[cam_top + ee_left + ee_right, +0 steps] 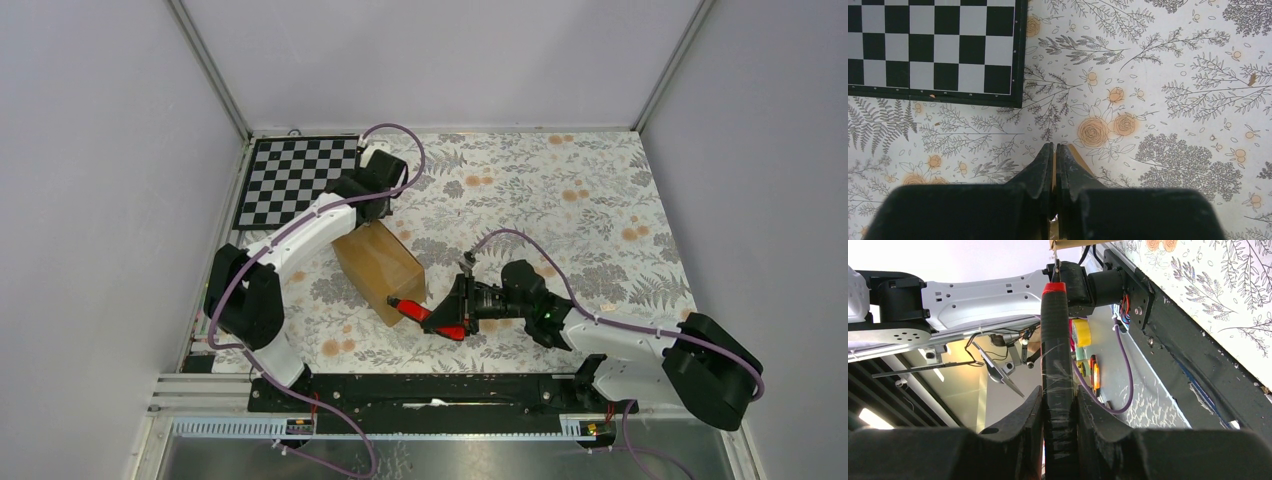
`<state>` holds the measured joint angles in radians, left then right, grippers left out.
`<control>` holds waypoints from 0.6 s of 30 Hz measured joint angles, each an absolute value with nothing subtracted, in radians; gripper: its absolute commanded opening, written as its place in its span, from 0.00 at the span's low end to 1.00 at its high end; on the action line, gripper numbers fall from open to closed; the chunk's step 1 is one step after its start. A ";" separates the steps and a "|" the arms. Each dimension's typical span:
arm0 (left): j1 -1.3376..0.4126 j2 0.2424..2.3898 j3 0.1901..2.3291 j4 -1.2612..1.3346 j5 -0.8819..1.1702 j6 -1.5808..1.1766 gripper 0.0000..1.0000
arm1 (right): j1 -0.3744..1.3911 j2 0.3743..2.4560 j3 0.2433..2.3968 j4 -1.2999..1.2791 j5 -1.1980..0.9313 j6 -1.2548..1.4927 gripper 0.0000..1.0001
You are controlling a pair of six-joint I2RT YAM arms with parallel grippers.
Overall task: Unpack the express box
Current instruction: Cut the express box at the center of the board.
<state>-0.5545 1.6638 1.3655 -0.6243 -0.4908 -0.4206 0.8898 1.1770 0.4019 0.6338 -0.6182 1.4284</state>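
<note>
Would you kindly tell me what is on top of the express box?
Nothing lies on the visible top of the express box. The left gripper, jaws shut, hangs over its far end and covers that part, so whether it touches the box cannot be seen.

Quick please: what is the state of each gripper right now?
Left gripper: closed, at the express box; whether it grips it cannot be told.
Right gripper: closed, holding the red-handled cutter.
</note>
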 measured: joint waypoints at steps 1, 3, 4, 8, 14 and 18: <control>-0.556 1.663 1.362 -0.620 -0.494 -0.418 0.00 | 0.890 1.172 0.398 0.634 -0.614 1.434 0.00; -0.557 1.662 1.359 -0.616 -0.498 -0.413 0.00 | 0.890 1.165 0.393 0.634 -0.608 1.441 0.00; -0.558 1.662 1.358 -0.613 -0.500 -0.411 0.00 | 0.891 1.163 0.392 0.633 -0.604 1.443 0.00; -0.558 1.661 1.353 -0.601 -0.503 -0.405 0.00 | 0.892 1.160 0.389 0.634 -0.591 1.445 0.00; -0.557 1.661 1.347 -0.582 -0.503 -0.391 0.00 | 0.896 1.161 0.389 0.637 -0.575 1.429 0.00; -0.557 1.659 1.339 -0.563 -0.502 -0.384 0.00 | 0.899 1.164 0.389 0.644 -0.564 1.415 0.00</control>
